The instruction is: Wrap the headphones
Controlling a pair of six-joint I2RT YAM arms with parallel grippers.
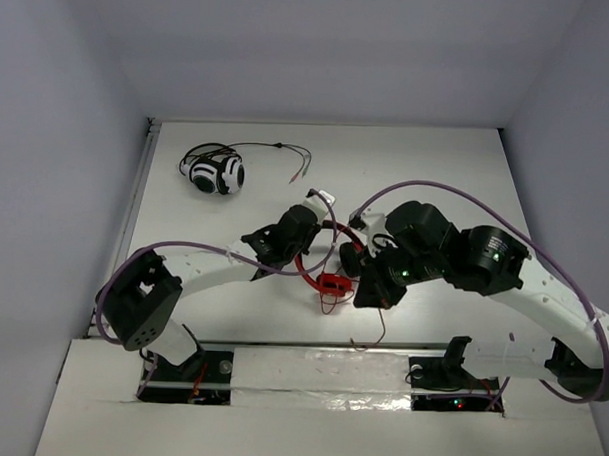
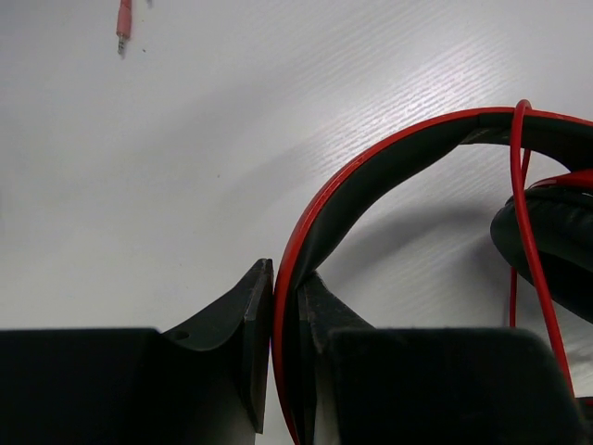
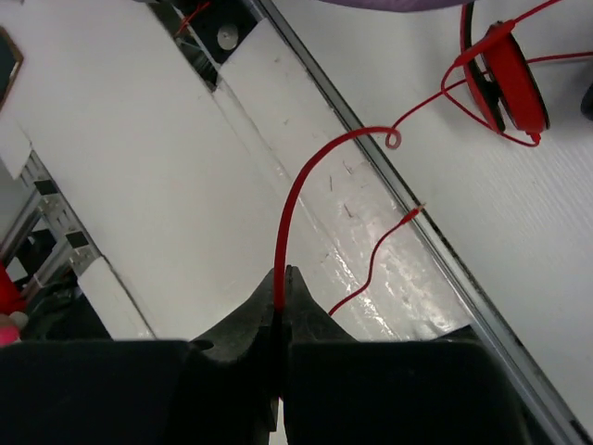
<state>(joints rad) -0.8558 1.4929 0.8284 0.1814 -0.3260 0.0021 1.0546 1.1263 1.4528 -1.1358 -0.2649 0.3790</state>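
The red headphones (image 1: pixel 332 283) sit at the table's middle between my two grippers. My left gripper (image 2: pixel 287 306) is shut on the red-and-black headband (image 2: pixel 371 171); one black ear pad (image 2: pixel 547 246) shows at the right with the thin red cable (image 2: pixel 530 250) draped over the band. My right gripper (image 3: pixel 283 278) is shut on the red cable (image 3: pixel 301 190), which arcs up, curls and runs to a red ear cup (image 3: pixel 508 76) at the top right. The cable's plug end (image 3: pixel 414 213) hangs loose from my right gripper. In the top view the right gripper (image 1: pixel 368 282) is just right of the ear cup.
The black-and-white headphones (image 1: pixel 214 172) with a black cable (image 1: pixel 277 147) lie at the back left; one of its plugs (image 2: pixel 121 35) shows in the left wrist view. The table's front edge rail (image 3: pixel 435 246) runs under the red cable.
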